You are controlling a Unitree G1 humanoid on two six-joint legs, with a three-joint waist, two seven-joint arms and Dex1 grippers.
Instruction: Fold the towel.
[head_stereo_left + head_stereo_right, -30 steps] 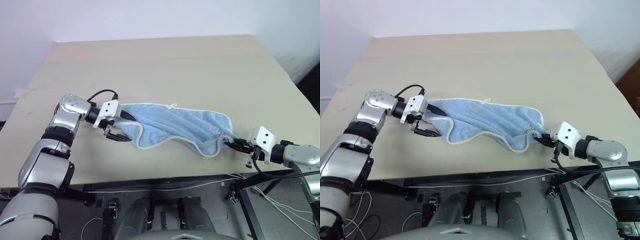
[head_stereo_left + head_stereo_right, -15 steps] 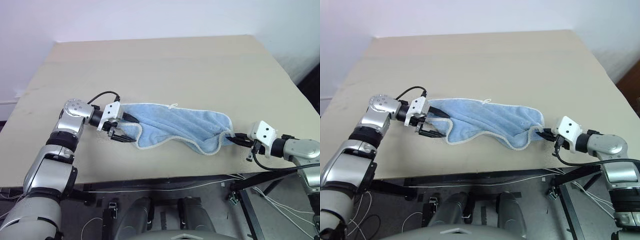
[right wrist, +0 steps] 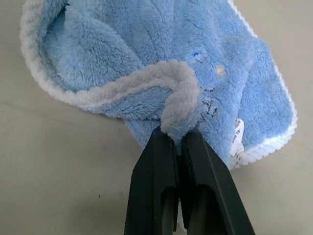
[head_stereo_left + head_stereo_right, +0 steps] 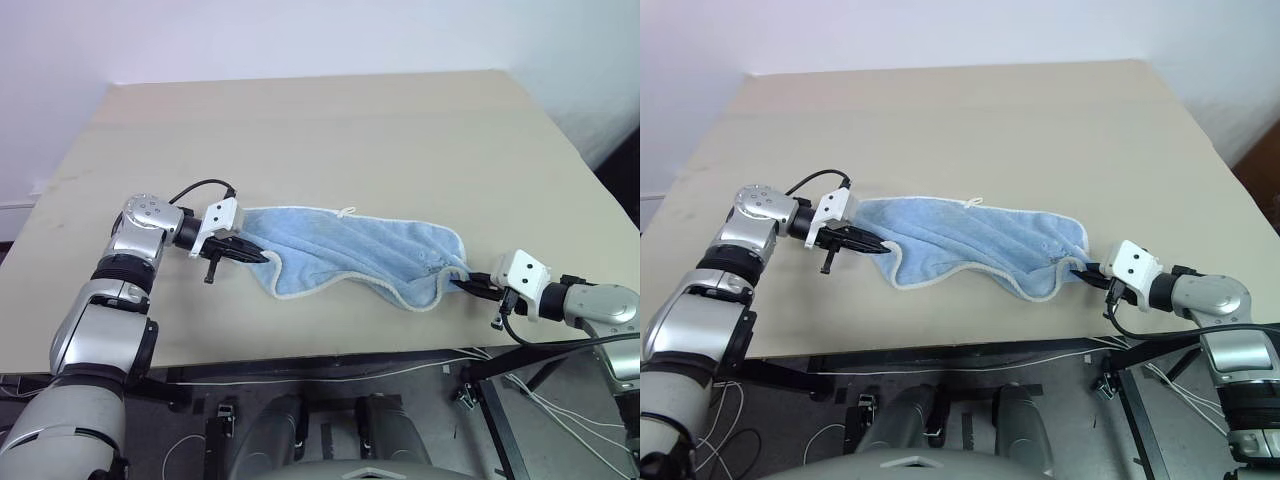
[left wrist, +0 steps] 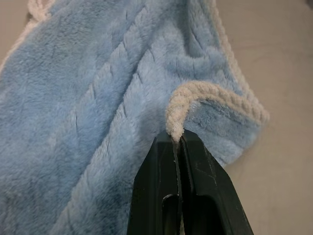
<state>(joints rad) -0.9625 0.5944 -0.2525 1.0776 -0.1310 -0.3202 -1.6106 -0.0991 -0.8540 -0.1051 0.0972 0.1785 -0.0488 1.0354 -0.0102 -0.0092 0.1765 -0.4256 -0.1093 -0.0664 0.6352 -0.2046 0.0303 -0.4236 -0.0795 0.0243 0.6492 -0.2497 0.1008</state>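
Head and wrist views of a light blue towel (image 4: 350, 250) spread, rumpled, across the near half of a pale counter (image 4: 330, 130). The towel lay as a long, uneven band running from the robot's left to its right, with its white stitched edging visible along both long sides and a small white loop (image 4: 346, 211) standing up from the far edge near the middle.

At the left end, the left pincer (image 4: 256, 257) was clenched on the towel's edging: in the left wrist view its two black fingers (image 5: 159, 186) met flat against each other, with a fold of the white edging (image 5: 195, 98) pinched between their tips. The cloth beside that fold curled over on itself, and bare counter showed just beyond it.

Along the near side, the towel's edge dipped in a wavy flap (image 4: 330, 285) resting on the counter, well back from the counter's front edge.

At the right end, the right pincer (image 4: 468, 284) was likewise clenched on the towel. The right wrist view showed its black fingers (image 3: 156, 181) closed on a bunched loop of edging (image 3: 178, 103) at the corner. Close to that grip lay a small dark printed logo (image 3: 209, 105) and a small white tag (image 3: 238, 132) at the hem. This corner sat near the counter's front right edge.
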